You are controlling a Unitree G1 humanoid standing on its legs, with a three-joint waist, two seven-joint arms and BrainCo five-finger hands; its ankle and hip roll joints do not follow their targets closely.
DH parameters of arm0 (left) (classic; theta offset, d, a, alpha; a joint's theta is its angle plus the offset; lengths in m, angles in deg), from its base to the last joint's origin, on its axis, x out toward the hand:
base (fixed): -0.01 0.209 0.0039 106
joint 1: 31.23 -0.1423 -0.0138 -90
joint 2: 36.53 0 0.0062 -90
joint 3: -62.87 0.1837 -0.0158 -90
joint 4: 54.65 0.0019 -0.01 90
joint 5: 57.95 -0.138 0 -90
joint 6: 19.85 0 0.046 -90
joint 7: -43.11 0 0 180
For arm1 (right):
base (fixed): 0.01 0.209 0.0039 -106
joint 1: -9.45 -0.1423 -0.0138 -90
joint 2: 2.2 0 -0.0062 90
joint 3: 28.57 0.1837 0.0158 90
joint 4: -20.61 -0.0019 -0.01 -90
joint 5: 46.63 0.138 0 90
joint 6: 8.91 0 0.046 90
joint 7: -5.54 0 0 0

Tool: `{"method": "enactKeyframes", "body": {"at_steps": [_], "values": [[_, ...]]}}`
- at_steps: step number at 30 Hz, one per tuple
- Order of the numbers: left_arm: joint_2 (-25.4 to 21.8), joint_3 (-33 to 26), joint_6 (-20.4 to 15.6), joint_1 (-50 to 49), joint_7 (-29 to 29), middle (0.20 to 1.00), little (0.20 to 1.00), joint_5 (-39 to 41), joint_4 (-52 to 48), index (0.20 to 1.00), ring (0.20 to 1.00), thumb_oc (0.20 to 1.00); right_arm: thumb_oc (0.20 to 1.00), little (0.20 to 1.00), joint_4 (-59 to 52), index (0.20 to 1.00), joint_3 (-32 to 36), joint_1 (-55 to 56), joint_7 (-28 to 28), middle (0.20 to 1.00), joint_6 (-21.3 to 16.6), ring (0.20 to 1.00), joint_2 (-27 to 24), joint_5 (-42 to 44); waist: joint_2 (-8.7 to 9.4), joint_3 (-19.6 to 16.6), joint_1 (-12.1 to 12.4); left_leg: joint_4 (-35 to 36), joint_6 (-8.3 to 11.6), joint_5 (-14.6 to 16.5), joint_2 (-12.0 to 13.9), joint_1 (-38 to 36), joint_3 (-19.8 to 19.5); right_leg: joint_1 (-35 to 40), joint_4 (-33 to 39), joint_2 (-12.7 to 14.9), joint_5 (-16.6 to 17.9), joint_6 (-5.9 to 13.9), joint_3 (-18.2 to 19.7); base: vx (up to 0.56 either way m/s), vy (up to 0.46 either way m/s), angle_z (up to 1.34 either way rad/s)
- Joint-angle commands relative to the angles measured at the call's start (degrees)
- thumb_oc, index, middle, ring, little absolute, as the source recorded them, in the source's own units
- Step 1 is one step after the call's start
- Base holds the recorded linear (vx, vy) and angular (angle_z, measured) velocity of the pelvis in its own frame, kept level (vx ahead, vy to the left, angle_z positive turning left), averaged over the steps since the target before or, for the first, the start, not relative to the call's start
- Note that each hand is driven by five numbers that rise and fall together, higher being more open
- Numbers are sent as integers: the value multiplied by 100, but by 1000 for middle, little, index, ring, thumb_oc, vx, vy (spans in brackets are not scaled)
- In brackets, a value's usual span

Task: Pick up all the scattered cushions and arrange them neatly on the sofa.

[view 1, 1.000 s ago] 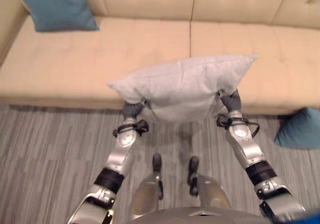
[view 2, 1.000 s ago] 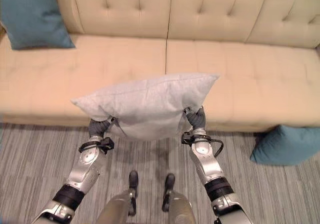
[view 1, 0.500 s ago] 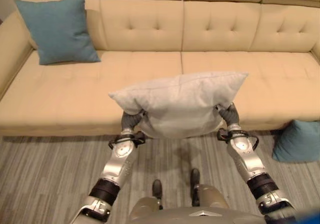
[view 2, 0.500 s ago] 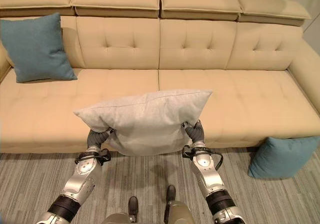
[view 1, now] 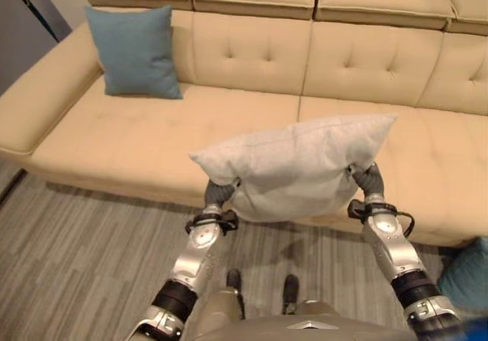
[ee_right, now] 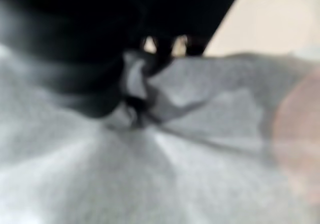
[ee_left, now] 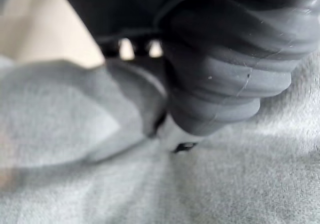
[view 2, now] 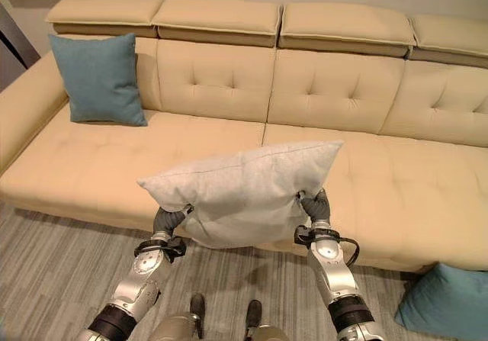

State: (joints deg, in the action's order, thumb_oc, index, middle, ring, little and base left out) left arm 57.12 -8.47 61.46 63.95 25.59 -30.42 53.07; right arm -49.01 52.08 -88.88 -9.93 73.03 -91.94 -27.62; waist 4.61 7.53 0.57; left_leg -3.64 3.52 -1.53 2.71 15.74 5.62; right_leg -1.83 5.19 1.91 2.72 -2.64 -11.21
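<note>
A light grey cushion (view 2: 242,192) is held up in the air in front of the beige sofa (view 2: 343,97), above the striped floor (view 2: 53,280). Its lower left edge is pinched by the left hand (view 2: 169,220), its lower right edge by the right hand (view 2: 314,204), the fabric bunched in curled fingers. One teal cushion (view 2: 99,78) leans in the sofa's left corner; another teal cushion on the floor (view 2: 450,303) is seen at the right.
</note>
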Motion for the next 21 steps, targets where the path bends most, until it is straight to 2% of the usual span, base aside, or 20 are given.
{"method": "enactKeyframes", "body": {"at_steps": [1,4,6,7,8,10,11,12,13,14,16,17,18,19,20,21], "values": [[-23,170,-333,418,311,200,200,-188,-326,200,200,200,200,200,-562,200,-134,-308,157,200,-510,200,187,54,-94,-389,129,226,61,-464,-6,-90,-45,574,-584,-97,-624,769,546,352,152,-37],[-59,159,-326,313,330,200,200,-218,-389,200,200,200,200,200,-639,200,-154,-263,216,200,-501,200,228,9,-86,-457,142,196,32,-483,-32,-236,-69,677,-690,-39,-688,786,614,245,120,-61],[-129,148,-318,287,361,200,200,-232,-415,200,200,200,200,200,-680,200,-186,-264,274,200,-512,200,292,2,-50,-518,182,142,-54,-342,-66,-409,21,710,-855,53,-751,842,687,228,157,-58],[-187,122,-313,270,361,200,200,-253,-442,200,200,200,200,200,-688,200,-216,-291,324,200,-519,200,364,10,-31,-533,244,95,-167,-167,-137,-606,122,674,-1212,175,-734,960,692,203,166,-49],[-187,121,-312,272,361,200,200,-252,-442,200,200,200,200,200,-688,200,-215,-293,324,200,-519,200,363,10,-38,-545,250,97,-165,-177,-126,-589,125,656,-1206,165,-719,956,698,171,163,-26],[-259,83,-304,265,365,200,200,-216,-478,200,200,200,200,200,-701,200,-265,-379,391,200,-510,200,438,15,-44,-468,237,69,-309,9,-157,-831,233,267,-2106,308,-329,1195,724,84,104,-32],[-258,82,-304,267,365,200,200,-216,-478,200,200,200,200,200,-700,200,-264,-382,391,200,-510,200,437,15,-52,-482,244,71,-306,-1,-144,-813,237,247,-2096,296,-311,1190,731,94,166,-37],[-323,56,-326,314,326,200,200,-254,-454,200,200,200,200,200,-723,200,-321,-480,434,200,-523,200,525,-29,-185,-328,149,68,-432,119,-91,-1028,300,-388,-3036,336,29,1337,709,58,115,-20],[-322,54,-327,316,326,200,200,-254,-452,200,200,200,200,200,-723,200,-323,-481,434,200,-523,200,524,-30,-179,-327,151,68,-433,121,-97,-1028,305,-402,-3061,343,14,1338,715,237,149,-20],[-280,15,-363,345,327,200,200,-259,-409,200,200,200,200,200,-682,200,-379,-555,459,200,-488,200,524,-94,-233,-303,54,180,-454,268,-161,-1282,284,-708,-2562,440,-172,1183,514,180,32,-13],[-271,0,-378,342,345,200,200,-267,-410,200,200,200,200,200,-674,200,-387,-572,455,200,-483,200,499,-122,-247,-288,11,230,-436,303,-174,-1377,243,-728,-2270,451,-216,1159,479,193,-11,-14],[-261,0,-394,350,360,200,200,-254,-411,200,200,200,200,200,-670,200,-385,-577,461,200,-481,200,470,-123,-248,-279,-25,259,-410,333,-194,-1429,208,-780,-1882,476,-183,1157,496,265,-103,-3],[-266,0,-442,386,325,200,200,-300,-388,200,200,200,200,200,-615,200,-354,-596,420,200,-500,200,419,-178,-220,-246,-96,272,-361,434,-234,-1520,131,-953,-1313,544,18,1233,605,197,-86,7],[-264,1,-443,387,324,200,200,-301,-387,200,200,200,200,200,-613,200,-355,-597,419,200,-502,200,418,-179,-229,-237,-103,265,-360,446,-226,-1529,121,-930,-1298,539,19,1233,592,245,-134,6],[-241,61,-440,411,413,200,200,-346,-373,200,200,200,200,200,-640,200,-322,-576,456,200,-483,200,411,-124,-139,-263,-132,183,-329,550,-311,-1570,74,-767,-1013,594,157,1294,681,158,-108,34],[-221,50,-446,426,399,200,200,-338,-369,200,200,200,200,200,-643,200,-312,-577,458,200,-495,200,396,-116,-126,-290,-121,149,-305,577,-303,-1589,72,-710,-1012,597,171,1271,675,155,-108,38]]}}
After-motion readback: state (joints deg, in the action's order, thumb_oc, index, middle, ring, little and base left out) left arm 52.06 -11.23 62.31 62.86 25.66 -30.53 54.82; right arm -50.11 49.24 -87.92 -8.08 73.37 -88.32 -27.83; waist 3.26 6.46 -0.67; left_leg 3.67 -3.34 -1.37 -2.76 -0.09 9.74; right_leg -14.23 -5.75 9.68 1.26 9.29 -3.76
